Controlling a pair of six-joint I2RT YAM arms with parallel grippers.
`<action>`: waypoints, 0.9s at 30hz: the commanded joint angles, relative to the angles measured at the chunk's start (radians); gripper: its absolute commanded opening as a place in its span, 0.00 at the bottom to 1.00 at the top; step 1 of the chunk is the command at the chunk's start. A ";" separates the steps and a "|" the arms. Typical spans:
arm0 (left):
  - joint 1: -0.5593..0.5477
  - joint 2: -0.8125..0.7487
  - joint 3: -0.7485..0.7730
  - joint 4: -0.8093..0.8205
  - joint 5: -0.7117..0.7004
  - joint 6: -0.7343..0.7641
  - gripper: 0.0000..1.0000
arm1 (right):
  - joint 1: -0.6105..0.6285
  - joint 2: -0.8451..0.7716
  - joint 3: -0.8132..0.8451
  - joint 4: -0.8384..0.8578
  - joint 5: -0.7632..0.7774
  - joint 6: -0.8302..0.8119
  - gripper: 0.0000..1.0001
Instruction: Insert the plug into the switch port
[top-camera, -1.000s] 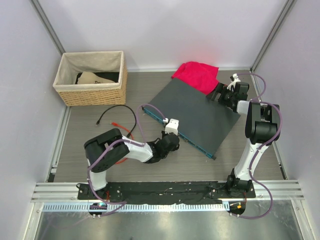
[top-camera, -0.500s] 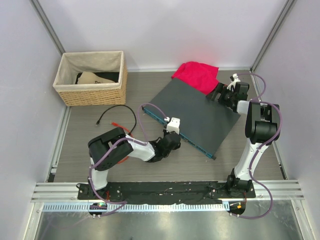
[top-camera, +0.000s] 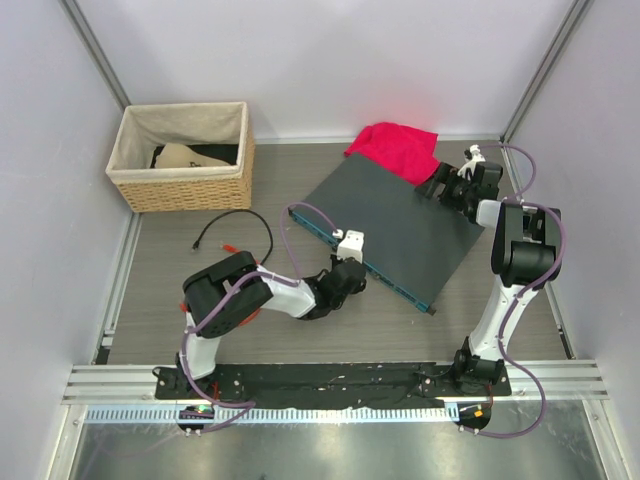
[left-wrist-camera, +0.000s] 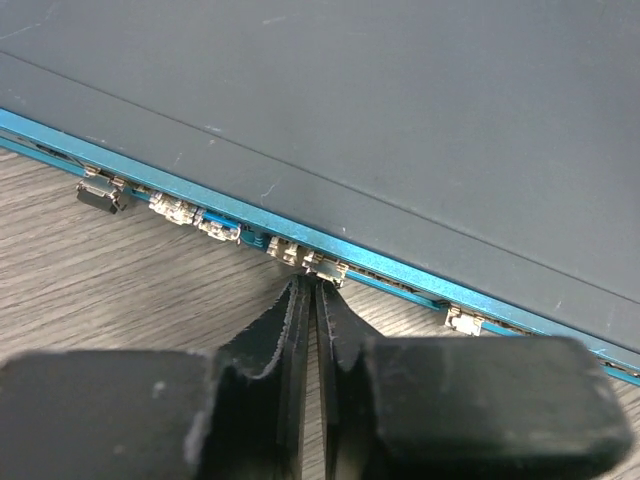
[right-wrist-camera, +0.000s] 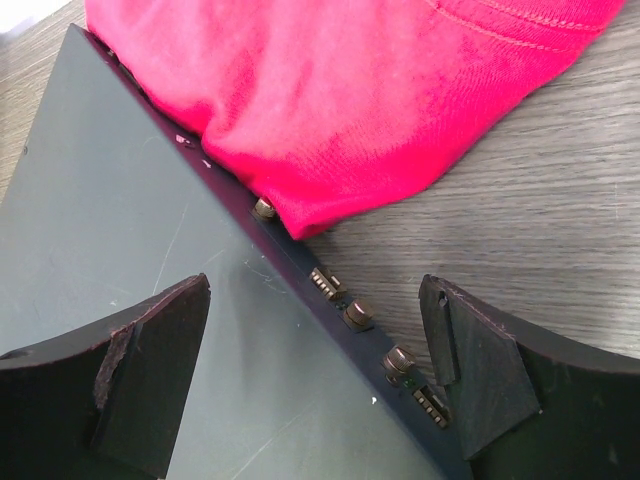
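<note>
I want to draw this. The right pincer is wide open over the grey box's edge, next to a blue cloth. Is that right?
Not quite. The cloth is red, not blue; the right wrist view shows it. The right pincer is indeed wide open over the edge of the box, next to the cloth.

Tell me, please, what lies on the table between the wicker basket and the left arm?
A loose black cable curls across the wooden table between the wicker basket and the left arm, with a small red piece beside it. The top external view shows this.
</note>
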 joint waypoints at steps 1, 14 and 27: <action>0.021 -0.041 -0.003 0.136 0.031 -0.057 0.15 | 0.000 -0.004 0.017 0.009 -0.020 0.009 0.95; 0.018 -0.419 -0.266 -0.151 0.037 -0.073 0.39 | -0.021 -0.194 -0.029 -0.158 0.193 -0.111 0.95; 0.148 -0.945 -0.202 -0.907 -0.130 -0.099 0.83 | 0.285 -0.631 -0.291 -0.196 0.266 -0.022 0.95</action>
